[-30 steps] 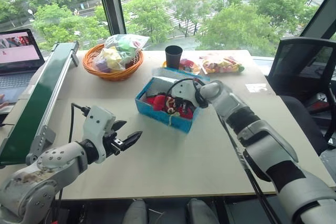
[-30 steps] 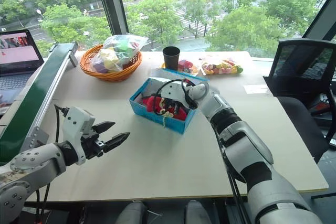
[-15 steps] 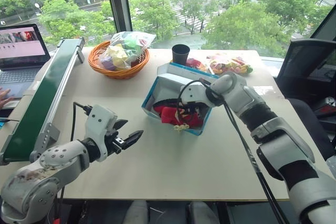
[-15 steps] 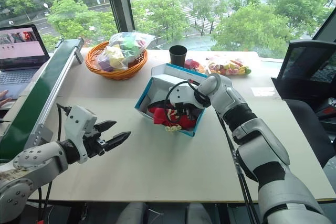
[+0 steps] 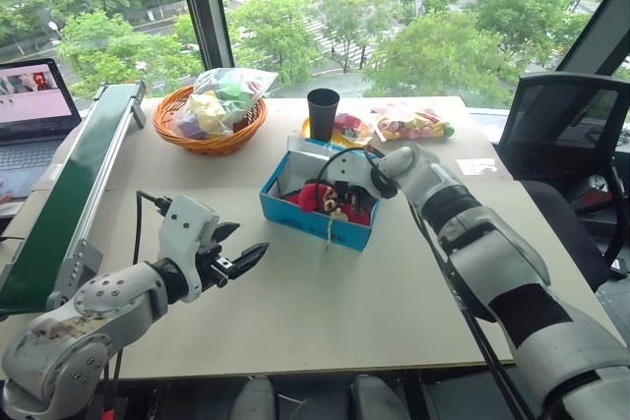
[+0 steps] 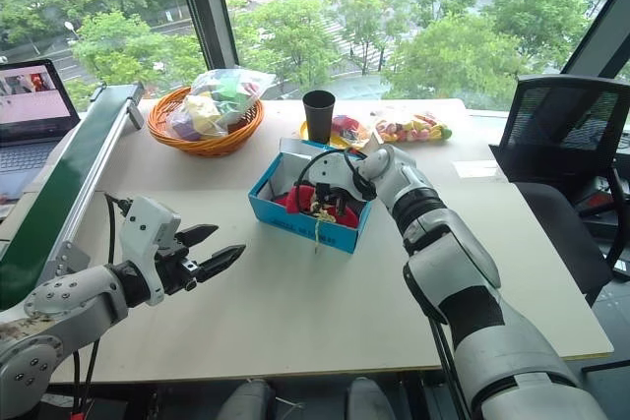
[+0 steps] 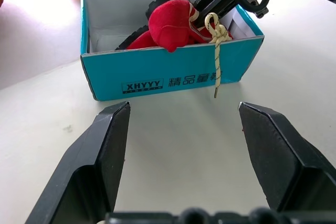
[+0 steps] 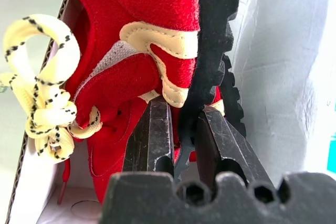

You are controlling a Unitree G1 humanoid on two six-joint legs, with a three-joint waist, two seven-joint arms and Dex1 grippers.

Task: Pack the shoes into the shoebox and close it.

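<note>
Your right gripper (image 8: pixel 181 145) is reaching into the turquoise-blue cardboard shoebox (image 5: pixel 317 223), which is sitting open near the middle of the pale surface (image 5: pixel 325 322); from the head views you are seeing the arm dipping into the box and the small red shoes with cream-yellow laces (image 5: pixel 330 199) lying inside, one lace hanging over the front wall. The right wrist view is giving you what the head views are hiding: the jaws are standing narrow, pinching the black treaded sole edge of a red shoe, with the white inner wall of the box just beside it. Your left gripper (image 5: pixel 241 261) is hovering above the surface, well apart from the box, jaws wide and holding nothing. Its wrist view is showing you the box's front wall with its dark printed lettering, too small in the head views to read. The head views are also showing you an orange woven basket (image 5: pixel 212 135) carrying a clear bag of colourful items, and a black cup (image 5: pixel 322 112), both beyond the box.
</note>
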